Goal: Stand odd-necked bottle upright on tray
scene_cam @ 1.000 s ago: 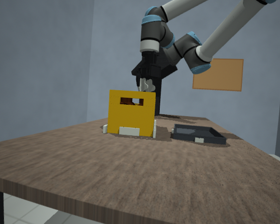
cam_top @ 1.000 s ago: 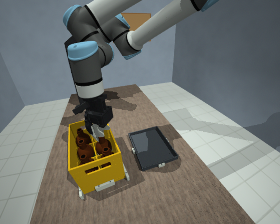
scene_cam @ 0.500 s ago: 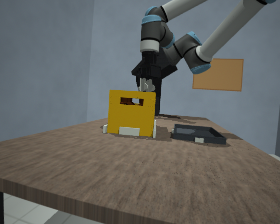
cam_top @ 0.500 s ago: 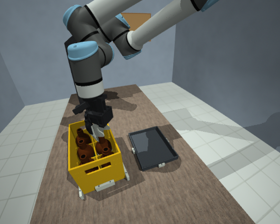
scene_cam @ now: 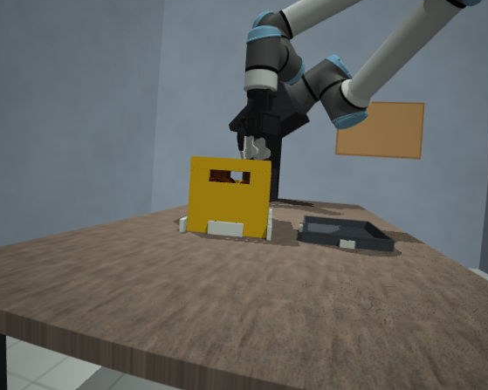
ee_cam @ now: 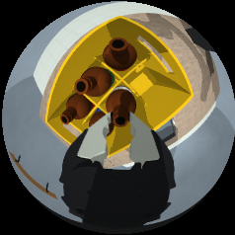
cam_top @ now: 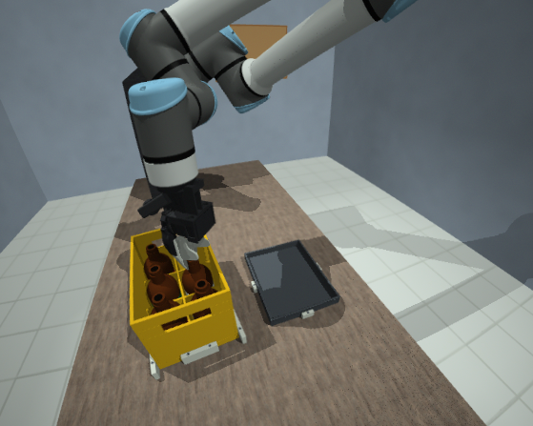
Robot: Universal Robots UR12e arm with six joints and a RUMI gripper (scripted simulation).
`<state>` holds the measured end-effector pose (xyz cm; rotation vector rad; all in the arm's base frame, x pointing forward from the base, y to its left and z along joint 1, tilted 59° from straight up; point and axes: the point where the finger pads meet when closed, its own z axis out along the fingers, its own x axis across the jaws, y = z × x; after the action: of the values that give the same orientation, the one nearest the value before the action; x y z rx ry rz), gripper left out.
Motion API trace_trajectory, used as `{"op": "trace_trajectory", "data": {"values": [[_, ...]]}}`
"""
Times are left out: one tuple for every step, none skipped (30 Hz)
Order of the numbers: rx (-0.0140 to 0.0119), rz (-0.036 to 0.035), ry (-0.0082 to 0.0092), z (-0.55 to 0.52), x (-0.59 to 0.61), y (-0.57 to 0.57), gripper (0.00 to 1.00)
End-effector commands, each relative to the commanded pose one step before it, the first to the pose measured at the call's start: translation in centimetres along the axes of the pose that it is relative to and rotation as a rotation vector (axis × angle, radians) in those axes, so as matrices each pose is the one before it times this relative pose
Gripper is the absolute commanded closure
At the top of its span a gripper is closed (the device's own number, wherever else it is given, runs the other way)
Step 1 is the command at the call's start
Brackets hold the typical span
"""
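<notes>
A yellow crate [cam_top: 179, 299] with divided cells stands on the table and holds several brown bottles. In the wrist view I see bottles at the far end [ee_cam: 118, 51], in the left column [ee_cam: 91, 84] and below that [ee_cam: 74, 111]. My gripper [cam_top: 186, 253] reaches down into the crate's right column and is shut on the neck of a brown bottle [ee_cam: 120, 110], which still sits in its cell. In the wrist view the fingers flank that neck just below the opening. Another bottle beside it is mostly hidden by the left finger. The dark tray [cam_top: 292, 280] lies right of the crate.
One crate cell [ee_cam: 153, 81] shows no bottle. White brackets [cam_top: 198, 353] sit at the crate's base and small ones at the tray's edges. From the exterior view, the crate [scene_cam: 229, 197] hides the bottles; the tray [scene_cam: 346, 234] lies to its right.
</notes>
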<state>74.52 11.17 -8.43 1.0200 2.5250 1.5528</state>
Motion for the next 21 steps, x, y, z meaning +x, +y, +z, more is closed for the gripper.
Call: {"op": "trace_trajectory", "data": {"values": [[-0.00097,-0.00212,-0.00006,0.050,-0.093,0.131,1.00],[0.00000,0.00000,0.00000,0.000,0.000,0.000,1.00],[0.00000,0.00000,0.00000,0.000,0.000,0.000,0.62],[0.00000,0.00000,0.00000,0.000,0.000,0.000,0.62],[0.00000,0.00000,0.00000,0.000,0.000,0.000,0.62],[0.00000,0.00000,0.00000,0.000,0.000,0.000,0.62],[0.00000,0.00000,0.00000,0.000,0.000,0.000,0.62],[0.00000,0.00000,0.00000,0.000,0.000,0.000,0.62],[0.00000,0.00000,0.00000,0.000,0.000,0.000,0.62],[0.00000,0.00000,0.00000,0.000,0.000,0.000,0.62],[0.00000,0.00000,0.00000,0.000,0.000,0.000,0.62],[0.00000,0.00000,0.00000,0.000,0.000,0.000,0.62],[0.00000,0.00000,0.00000,0.000,0.000,0.000,0.62],[0.00000,0.00000,0.00000,0.000,0.000,0.000,0.62],[0.00000,0.00000,0.00000,0.000,0.000,0.000,0.62],[0.00000,0.00000,0.00000,0.000,0.000,0.000,0.62],[0.00000,0.00000,0.00000,0.000,0.000,0.000,0.62],[0.00000,0.00000,0.00000,0.000,0.000,0.000,0.62],[0.00000,0.00000,0.00000,0.000,0.000,0.000,0.62],[0.00000,0.00000,0.00000,0.000,0.000,0.000,0.62],[0.00000,0.00000,0.00000,0.000,0.000,0.000,0.62]]}}
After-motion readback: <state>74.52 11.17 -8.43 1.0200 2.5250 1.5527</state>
